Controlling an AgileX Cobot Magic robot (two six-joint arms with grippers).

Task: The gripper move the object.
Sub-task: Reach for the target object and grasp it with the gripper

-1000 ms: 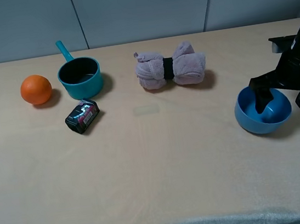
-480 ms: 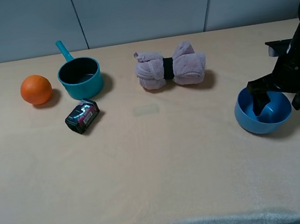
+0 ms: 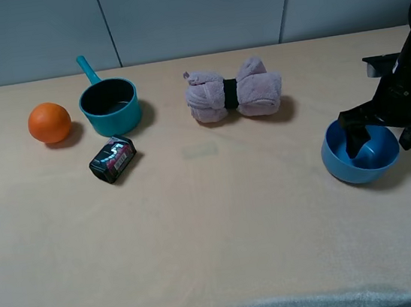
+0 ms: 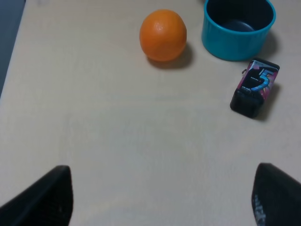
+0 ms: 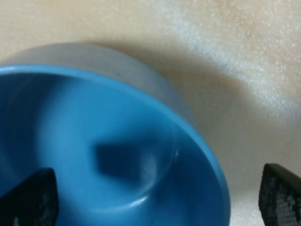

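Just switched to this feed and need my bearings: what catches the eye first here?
The right gripper straddles the blue bowl rim on the right of the table, one finger inside, one outside, open. At far left a bright orange sits beside a teal saucepan, and a pink rolled towel lies at the back centre.

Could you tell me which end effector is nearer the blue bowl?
Right. The right end effector straddles the bowl rim, one finger inside; the left end effector hangs far across the table.
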